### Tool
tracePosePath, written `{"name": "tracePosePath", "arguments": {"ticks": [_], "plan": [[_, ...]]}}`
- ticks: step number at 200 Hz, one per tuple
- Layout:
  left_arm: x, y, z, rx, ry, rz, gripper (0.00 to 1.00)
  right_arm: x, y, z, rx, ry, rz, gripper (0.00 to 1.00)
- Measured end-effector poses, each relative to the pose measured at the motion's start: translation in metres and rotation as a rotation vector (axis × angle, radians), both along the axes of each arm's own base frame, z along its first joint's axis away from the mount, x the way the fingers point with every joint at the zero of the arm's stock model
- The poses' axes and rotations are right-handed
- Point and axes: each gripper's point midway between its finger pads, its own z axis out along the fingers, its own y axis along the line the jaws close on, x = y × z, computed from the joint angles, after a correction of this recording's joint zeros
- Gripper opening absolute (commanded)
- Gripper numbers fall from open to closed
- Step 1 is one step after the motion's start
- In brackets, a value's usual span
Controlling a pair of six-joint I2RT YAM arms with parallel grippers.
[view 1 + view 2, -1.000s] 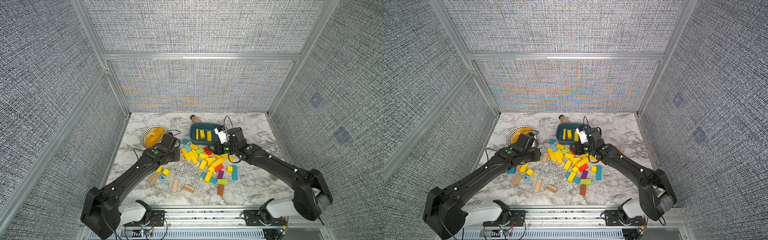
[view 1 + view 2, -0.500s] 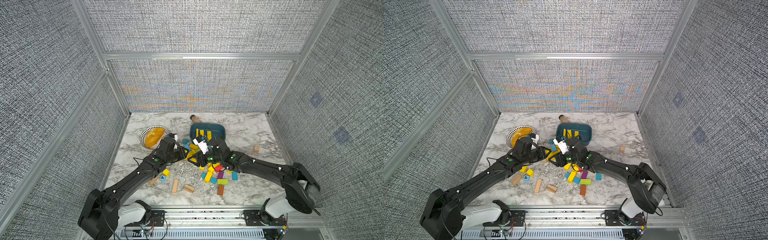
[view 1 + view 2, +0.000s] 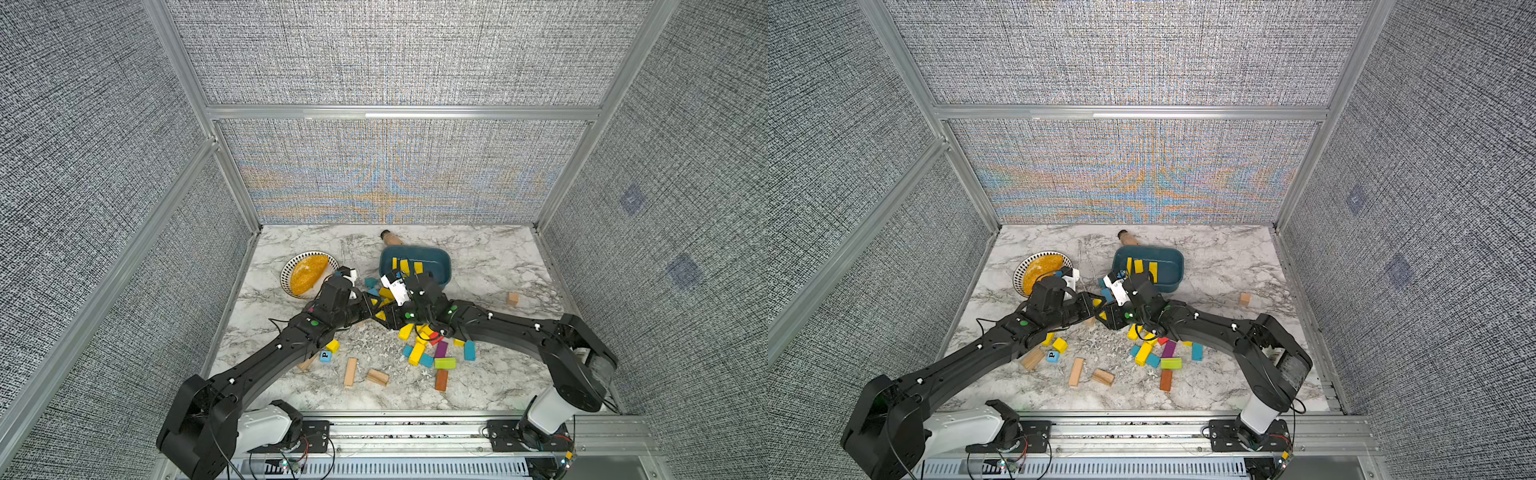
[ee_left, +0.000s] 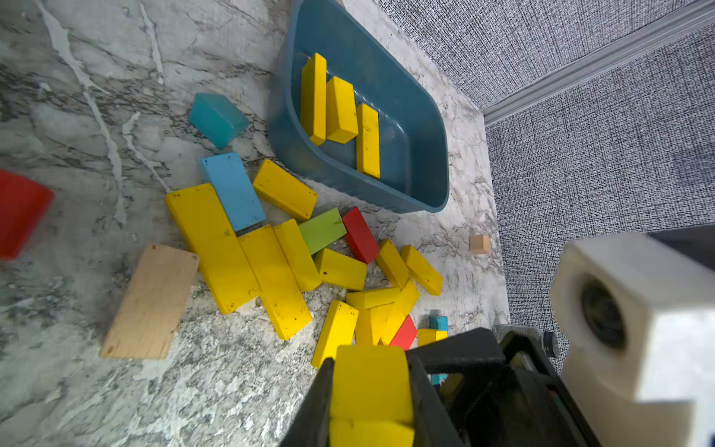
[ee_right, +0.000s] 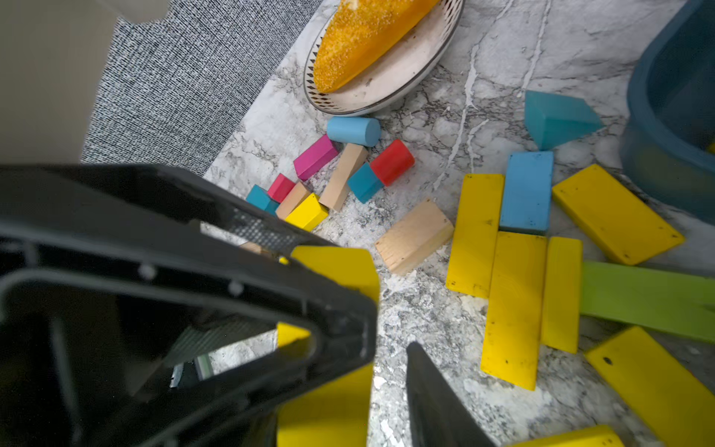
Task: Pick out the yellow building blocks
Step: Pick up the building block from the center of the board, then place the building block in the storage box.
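My left gripper [image 4: 369,360] is shut on a yellow building block [image 4: 369,387], held just above the table. In both top views it [image 3: 372,309] stands tip to tip with my right gripper [image 3: 386,316] over the block pile. In the right wrist view the held block [image 5: 336,271] sits beside my right finger [image 5: 433,398]; a strip of table shows between them, and the other finger is in view too. Three yellow blocks [image 4: 340,108] lie in the blue tub [image 4: 425,116]. Several more yellow blocks [image 4: 216,240] lie flat on the marble beside it [image 3: 415,353].
A patterned plate [image 3: 286,274] with an orange food piece stands at the left. A brown bottle [image 3: 390,237] lies behind the tub. Pale wood blocks [image 3: 350,372], a wood cube [image 3: 512,298], a green block [image 4: 321,230] and small coloured blocks [image 5: 354,131] are scattered about.
My right arm has swung from the tub leftward and down over the pile until its gripper meets the left one. The left gripper has moved a little toward the middle with its yellow block.
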Motion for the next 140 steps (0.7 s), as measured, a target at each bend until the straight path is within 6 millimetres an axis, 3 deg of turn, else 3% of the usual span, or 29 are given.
{"name": "tracePosePath", "arguments": {"ticks": [21, 34, 49, 73, 87, 116, 140], "plan": [[-0.001, 0.001, -0.007, -0.001, 0.016, 0.009, 0.06, 0.000, 0.003, -0.004, -0.009, 0.015, 0.008, 0.30], [0.002, 0.001, -0.007, 0.001, 0.013, 0.016, 0.11, 0.001, 0.005, -0.003, -0.004, 0.024, 0.008, 0.23], [0.005, 0.002, -0.002, 0.009, 0.006, 0.024, 0.23, 0.003, 0.007, 0.001, 0.004, 0.023, 0.012, 0.17], [0.005, 0.005, 0.006, 0.017, -0.006, 0.037, 0.54, 0.003, 0.009, 0.007, 0.018, 0.008, 0.013, 0.12], [0.003, 0.006, 0.007, 0.015, 0.000, 0.040, 0.65, 0.005, 0.005, 0.003, 0.009, 0.010, -0.002, 0.12], [0.003, 0.020, -0.005, 0.078, 0.042, 0.108, 0.71, 0.023, -0.010, -0.005, -0.012, 0.017, -0.063, 0.10], [0.008, 0.031, -0.001, 0.123, 0.043, 0.168, 0.71, 0.052, -0.036, -0.006, -0.048, 0.002, -0.155, 0.10]]}}
